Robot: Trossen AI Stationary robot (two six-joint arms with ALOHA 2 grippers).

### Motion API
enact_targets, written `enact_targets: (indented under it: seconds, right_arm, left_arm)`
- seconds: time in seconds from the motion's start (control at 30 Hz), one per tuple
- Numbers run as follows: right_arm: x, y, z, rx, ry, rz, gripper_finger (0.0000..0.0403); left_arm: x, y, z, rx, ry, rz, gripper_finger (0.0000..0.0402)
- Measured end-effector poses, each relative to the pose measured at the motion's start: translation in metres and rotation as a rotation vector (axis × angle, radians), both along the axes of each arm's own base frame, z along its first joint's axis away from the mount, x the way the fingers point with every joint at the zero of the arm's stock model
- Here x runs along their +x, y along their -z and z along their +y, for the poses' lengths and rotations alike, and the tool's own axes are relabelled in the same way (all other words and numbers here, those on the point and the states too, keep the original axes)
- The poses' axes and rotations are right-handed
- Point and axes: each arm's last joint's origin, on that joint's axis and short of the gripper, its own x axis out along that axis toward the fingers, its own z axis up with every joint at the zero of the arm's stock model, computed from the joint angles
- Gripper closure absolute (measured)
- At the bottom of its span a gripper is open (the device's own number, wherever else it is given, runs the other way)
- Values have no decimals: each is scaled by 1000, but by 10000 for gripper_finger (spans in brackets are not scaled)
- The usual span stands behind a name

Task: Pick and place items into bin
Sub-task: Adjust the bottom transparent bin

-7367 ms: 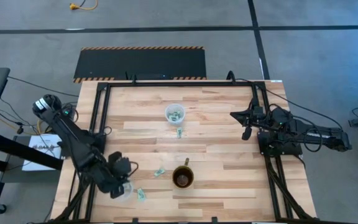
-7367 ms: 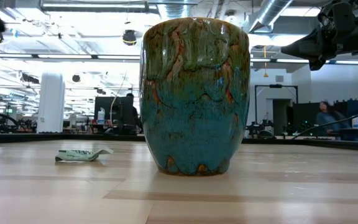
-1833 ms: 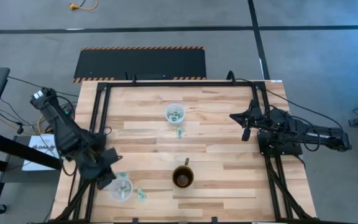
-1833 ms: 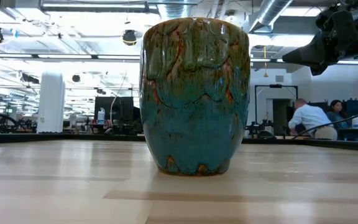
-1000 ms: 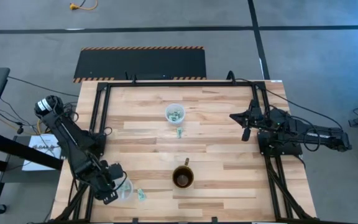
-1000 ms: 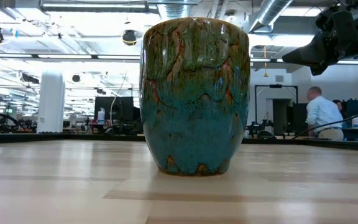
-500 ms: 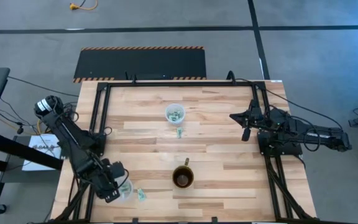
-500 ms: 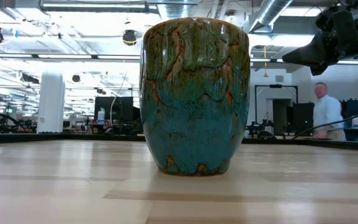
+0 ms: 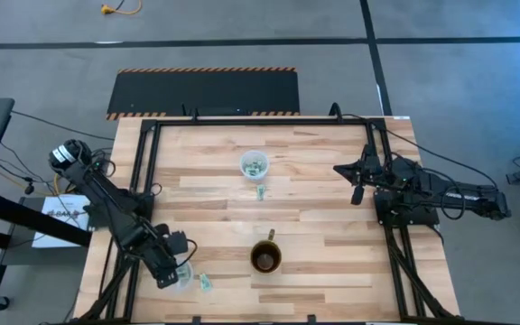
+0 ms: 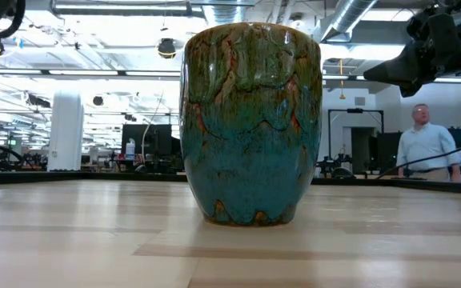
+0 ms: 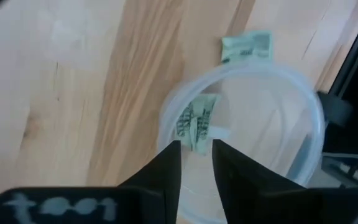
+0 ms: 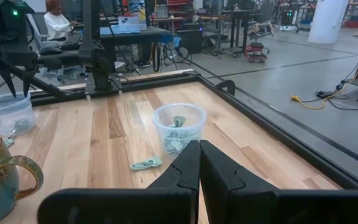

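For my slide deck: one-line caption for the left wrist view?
Left gripper above a clear plastic cup holding a green-and-white wrapper; another wrapper lies beside it.

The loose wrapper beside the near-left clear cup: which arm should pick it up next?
Left. The left hand hovers over the clear cup at the table's near-left corner, and the loose wrapper lies right beside that cup. The right hand waits at the table's right edge, shut, with the mug in between.
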Motion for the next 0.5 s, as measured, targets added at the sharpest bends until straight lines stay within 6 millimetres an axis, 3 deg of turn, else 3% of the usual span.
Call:
enact_targets:
  seconds: [0.3,0.5]
  right_arm:
    - [0,0,0,0,0,0,403]
    - [0,0,0,0,0,0,403]
  left_arm:
    - [-3,18,4,19,96,-2,355]
    - [0,19,8,46,170,-27,366]
